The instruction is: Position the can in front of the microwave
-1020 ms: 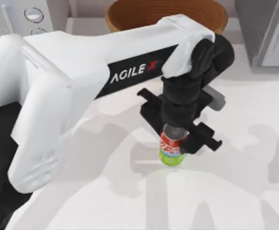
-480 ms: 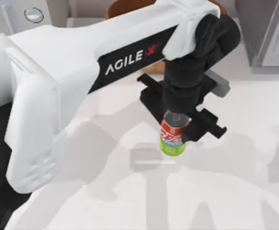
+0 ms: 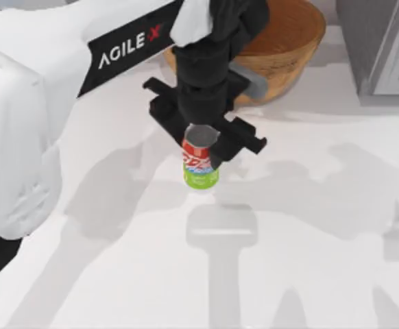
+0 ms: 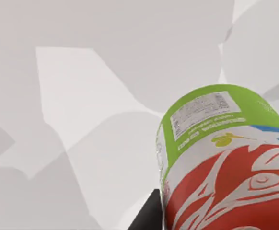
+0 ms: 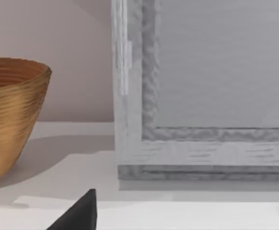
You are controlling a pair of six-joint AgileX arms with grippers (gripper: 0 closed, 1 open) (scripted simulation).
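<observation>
Left gripper (image 3: 208, 152) fingers clamped on can (image 3: 200, 166), upright, off desk (image 3: 309, 260), near table's middle, in front of basket (image 3: 288, 41).

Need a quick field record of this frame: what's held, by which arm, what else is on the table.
held object: can, upright, red label over green band
holder: left gripper, shut on the can from above, near the table's middle
can contact: appears lifted off the table; shadow sits apart from it
basket: brown, at the far edge, behind the left gripper
grey box appliance: far right corner, pale framed door
right arm: parked; its wrist view faces the basket and the appliance
</observation>
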